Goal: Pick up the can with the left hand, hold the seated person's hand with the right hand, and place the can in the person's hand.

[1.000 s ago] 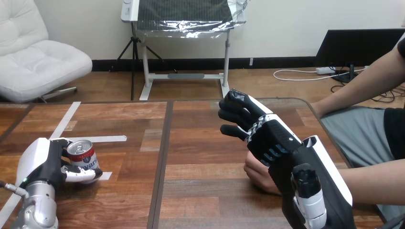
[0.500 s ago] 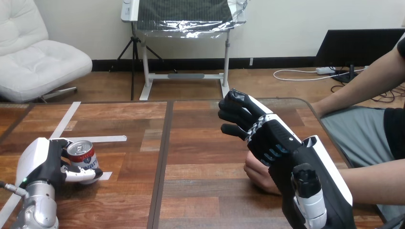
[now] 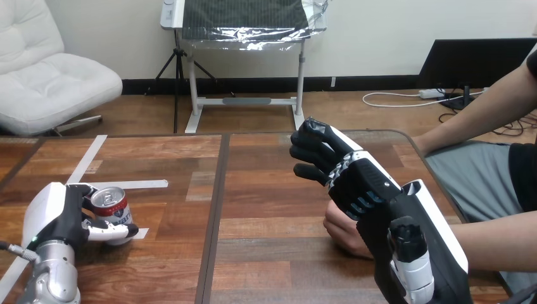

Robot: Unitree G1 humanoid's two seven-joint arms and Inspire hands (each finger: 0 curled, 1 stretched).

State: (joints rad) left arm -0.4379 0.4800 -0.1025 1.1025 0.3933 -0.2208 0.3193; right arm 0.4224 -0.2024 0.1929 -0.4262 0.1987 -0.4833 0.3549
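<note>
Can (image 3: 111, 204), upright near left edge of worktop (image 3: 266, 209), carries only print in view. Label faces camera: red band above, white band below with blue lettering. Thumb of left robot hand (image 3: 54, 218), curled round can, covers lower part of lettering. Remaining letters small and cut off, so no whole word readable. No number or sign legible.

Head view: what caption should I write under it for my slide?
Robot's left hand grips a can; its right hand is over the person's hand.
</note>
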